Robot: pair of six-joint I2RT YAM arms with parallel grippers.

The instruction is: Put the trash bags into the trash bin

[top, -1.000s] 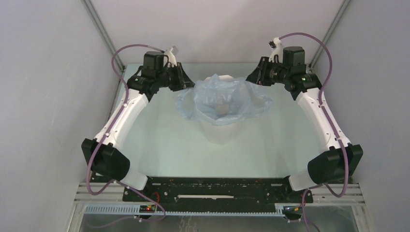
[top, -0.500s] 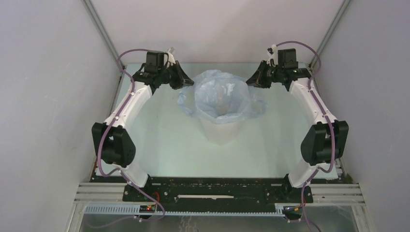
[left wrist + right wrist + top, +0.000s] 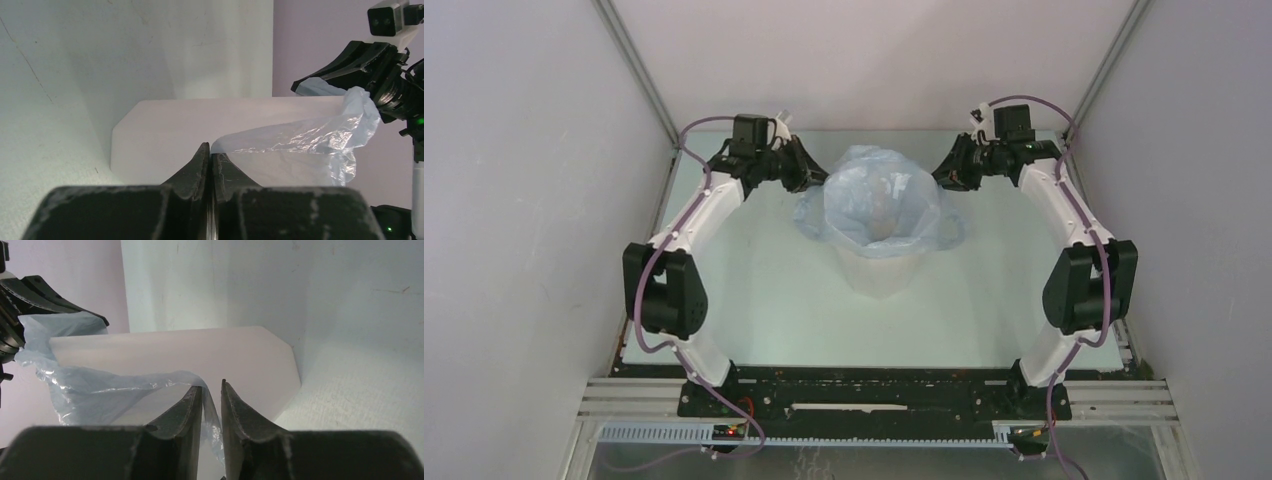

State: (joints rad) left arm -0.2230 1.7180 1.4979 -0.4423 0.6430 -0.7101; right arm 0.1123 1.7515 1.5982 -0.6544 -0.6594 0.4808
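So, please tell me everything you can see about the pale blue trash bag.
The trash bag is thin, crinkly, translucent pale blue plastic. It is spread open over the mouth of the upright white trash bin, its middle sagging inside and its edges hanging outside the rim. The left gripper is shut on one edge. At the opposite edge, film hangs in the narrow gap of the right gripper, whose jaws stand slightly apart. Between them the film runs wrinkled.
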